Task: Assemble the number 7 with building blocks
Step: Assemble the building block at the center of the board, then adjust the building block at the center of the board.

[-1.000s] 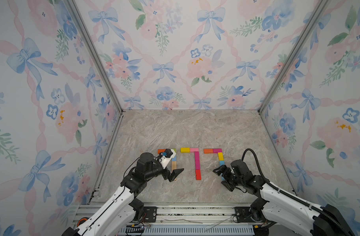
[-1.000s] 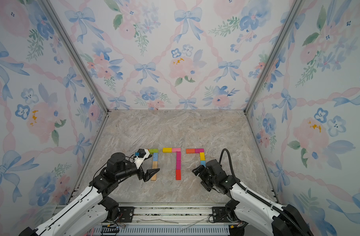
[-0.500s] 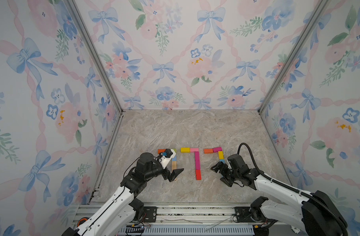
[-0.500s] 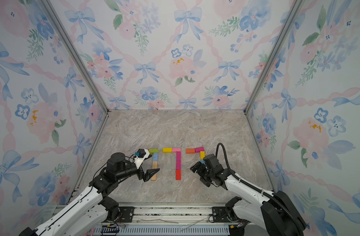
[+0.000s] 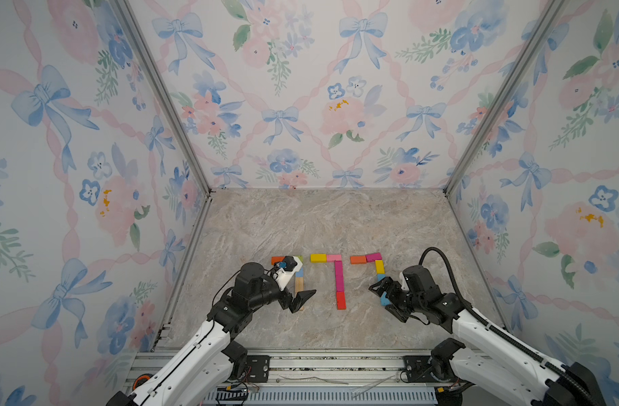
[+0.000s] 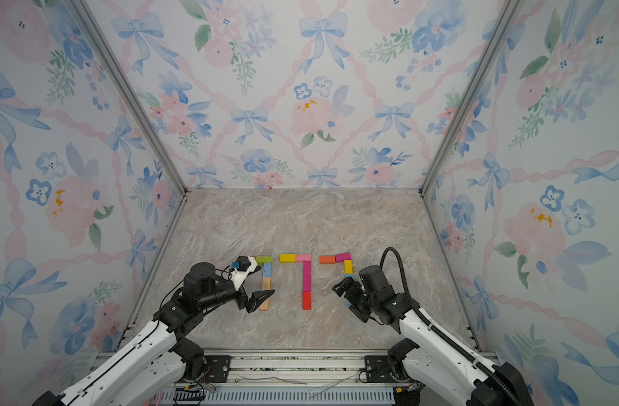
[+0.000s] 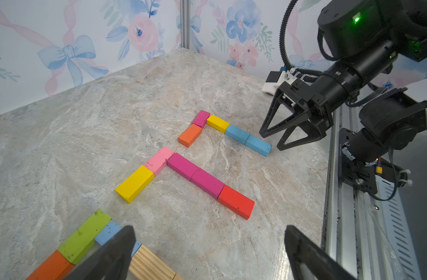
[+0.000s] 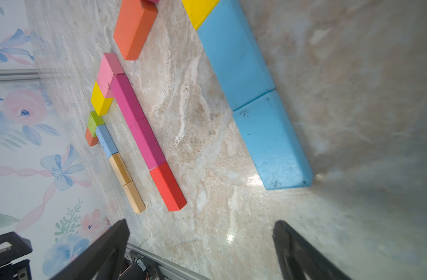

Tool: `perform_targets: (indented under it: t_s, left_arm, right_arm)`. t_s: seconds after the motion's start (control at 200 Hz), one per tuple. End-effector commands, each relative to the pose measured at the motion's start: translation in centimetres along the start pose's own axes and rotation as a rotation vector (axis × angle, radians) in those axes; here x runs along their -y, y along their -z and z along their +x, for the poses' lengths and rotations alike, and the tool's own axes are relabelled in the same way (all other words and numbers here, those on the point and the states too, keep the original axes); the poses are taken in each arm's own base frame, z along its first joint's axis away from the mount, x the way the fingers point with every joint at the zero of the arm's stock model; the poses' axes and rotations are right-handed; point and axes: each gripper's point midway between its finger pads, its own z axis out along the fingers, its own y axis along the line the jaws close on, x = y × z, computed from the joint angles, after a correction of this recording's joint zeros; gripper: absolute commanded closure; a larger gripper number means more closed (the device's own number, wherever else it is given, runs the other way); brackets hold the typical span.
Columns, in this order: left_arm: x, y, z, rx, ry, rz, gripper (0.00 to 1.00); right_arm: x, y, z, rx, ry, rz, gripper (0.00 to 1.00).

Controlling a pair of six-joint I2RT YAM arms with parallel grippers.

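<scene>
Counter [image 5: 318, 225]: all the building blocks [image 7: 207, 181] lie flat near its front edge in a row of three 7s. I see none loose.

Left 7 [image 6: 266, 271], middle 7 [image 5: 338, 277] and right 7 [image 7: 217, 123] each have a two-block bar and a three-block stem, butted end to end. My read is that assembly is done or near enough. What's left is backing the arms out, and maybe squaring the magenta corner block [image 5: 373, 257], which looks a touch skewed.

Left fingers [image 7: 115, 249]: spread wide and empty, over the foot of the left 7's stem.

Right fingers [image 8: 103, 252]: spread wide and empty, just short of the right 7's foot, with nothing between them.

View differences:
- Both top views lose most of the right 7's two blue blocks [image 7: 257, 145] behind the right arm. The left wrist view shows them in line and touching.
- The left wrist view crops the left 7's wood blocks [image 8: 127, 179]. The right wrist view shows both.
- The left 7's orange block [image 7: 50, 269] is partly hidden by the left wrist in a top view.
</scene>
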Motion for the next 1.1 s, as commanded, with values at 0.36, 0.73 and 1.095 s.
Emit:
perform_targets:
  t_s: [0.36, 0.73, 1.095]
  left_arm:
    - [-0.3, 0.2, 0.1, 0.000, -0.026, -0.026, 0.02]
    - [-0.5, 0.0, 0.5, -0.020, -0.021, -0.034, 0.02]
    - [-0.6, 0.1, 0.5, -0.019, -0.023, -0.041, 0.02]
  right_arm:
    - [-5.5, -1.0, -12.5, -0.055, 0.333, 0.044, 0.03]
    - [-10.0, -8.9, -18.2, -0.172, 0.452, -0.019, 0.05]
    - [-8.9, -13.3, -17.4, -0.272, 0.420, 0.038, 0.06]
